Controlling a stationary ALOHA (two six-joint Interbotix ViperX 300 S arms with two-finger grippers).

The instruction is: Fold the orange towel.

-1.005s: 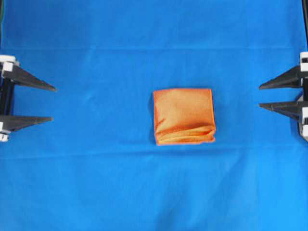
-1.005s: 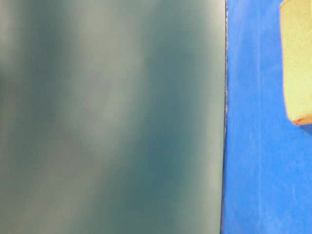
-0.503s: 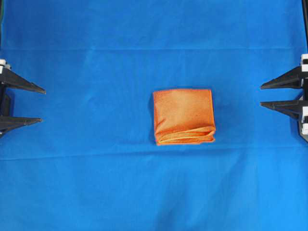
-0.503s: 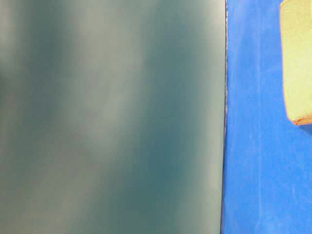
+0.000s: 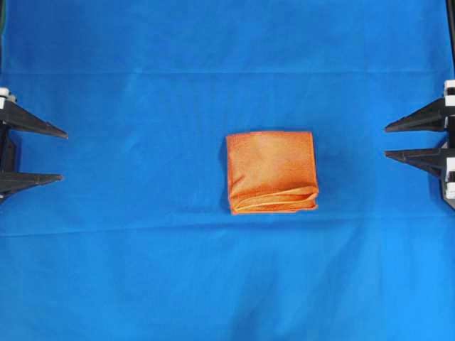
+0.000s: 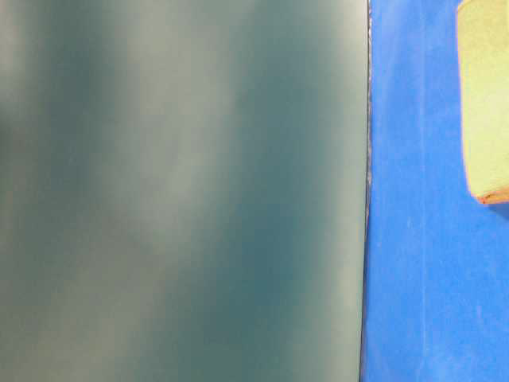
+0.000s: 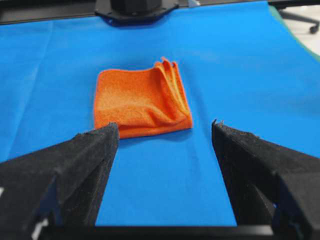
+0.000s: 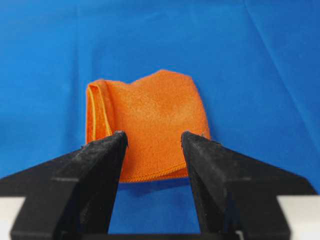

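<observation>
— Well, where's the towel (image 5: pixel 271 172)?

— Lying near the middle of the blue cover (image 5: pixel 142 270), well clear of every edge. Folded into a compact, nearly square packet. Layered hems showing along the side facing the cover's near edge, slightly gaping.

— Flat?

— Mostly. Upper face smooth, fuzzy, with a few soft creases toward the layered side. From the left wrist view, towel (image 7: pixel 142 102) lying ahead with layers stacked at its right side. From the right wrist view, towel (image 8: pixel 147 122) seen beyond the fingers, layers at its left side.

— And the table-level view?

— Mostly blocked by a blurred grey-green panel (image 6: pixel 183 191). Only a pale corner of the towel (image 6: pixel 483 103) visible at the upper right, resting on blue cover (image 6: pixel 413 239).

— Left gripper (image 5: pixel 35 154)?

— Parked at the cover's left edge, well apart from the towel. Released, fingers spread wide, nothing between them. Same in its wrist view (image 7: pixel 165 137).

— Right gripper (image 5: pixel 402 141)?

— Parked at the right edge, likewise well apart from the towel. Released too, with a narrower gap, holding nothing. Confirmed in its own view (image 8: pixel 153 140).

— Touching the towel, either one?

— Neither.
</observation>
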